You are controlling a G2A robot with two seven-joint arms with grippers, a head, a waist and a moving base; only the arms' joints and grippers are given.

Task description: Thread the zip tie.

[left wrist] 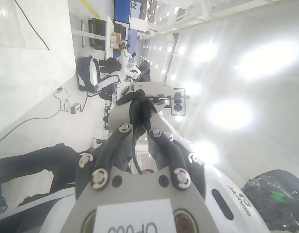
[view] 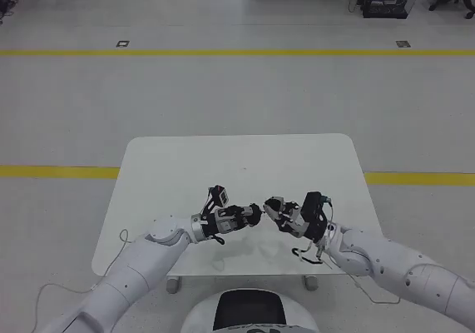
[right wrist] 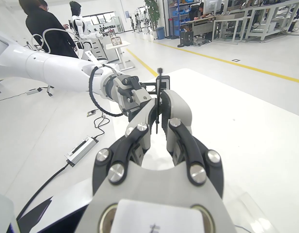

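From where I sit the threading is not done yet. The zip tie (right wrist: 159,83) stands upright and straight in my right gripper (right wrist: 160,109), whose jaws are clamped on its strap about midway. The head (right wrist: 159,69) sticks up free above the fingertips with nothing passed through it, and the lower end hangs loose between the jaws toward the palm. No loop shows on it. What is done, I judge, is the pick-up: the tie is off the table (view: 220,158), and both grippers sit close together in the air over the table's near half. What is left is the real work, which is lining the tail end up with the slot in the head and pushing it through. My left gripper (left wrist: 139,105) points nose to nose at the right one, just beside it, with its jaws drawn in close. A thin black strip runs between those jaws back toward its palm. I take that for part of the tie and read the left gripper as gripping it too, though dark shapes muddle the tips in that wrist camera and I would not swear to it. Both forearms come in low from either side, elbows out and wrists roughly level, so the two tools meet almost head-on above the table.
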